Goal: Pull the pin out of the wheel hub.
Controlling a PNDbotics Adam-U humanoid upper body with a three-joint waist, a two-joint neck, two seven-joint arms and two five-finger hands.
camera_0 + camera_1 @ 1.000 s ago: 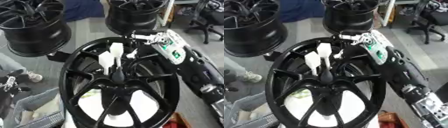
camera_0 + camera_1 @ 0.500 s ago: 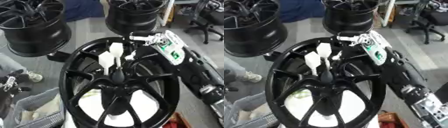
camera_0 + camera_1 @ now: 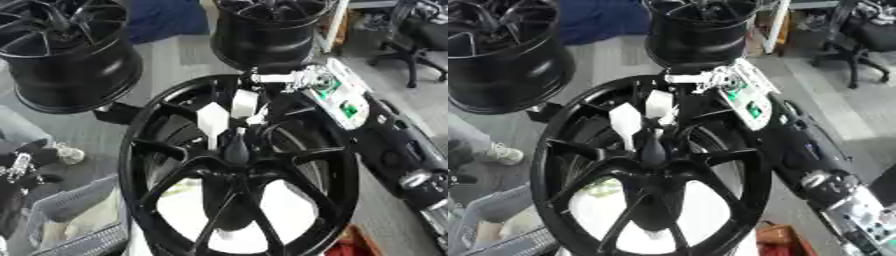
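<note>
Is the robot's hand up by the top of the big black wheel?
Yes, the right hand reaches over the top rim of the wheel hub, just above the white pin.

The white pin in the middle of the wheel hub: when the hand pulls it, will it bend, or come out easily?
The white pin looks thick, blocky and plastic-like, so it is unlikely to flex. It stands upright in the wheel hub, so a straight pull along it seems safest. The right hand reaches over the far rim; its grip cannot be seen.

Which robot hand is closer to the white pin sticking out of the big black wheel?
The right hand. It reaches in from the right, just above the white pin at the wheel hub. The left hand is farther off, at the left edge of the view.
</note>
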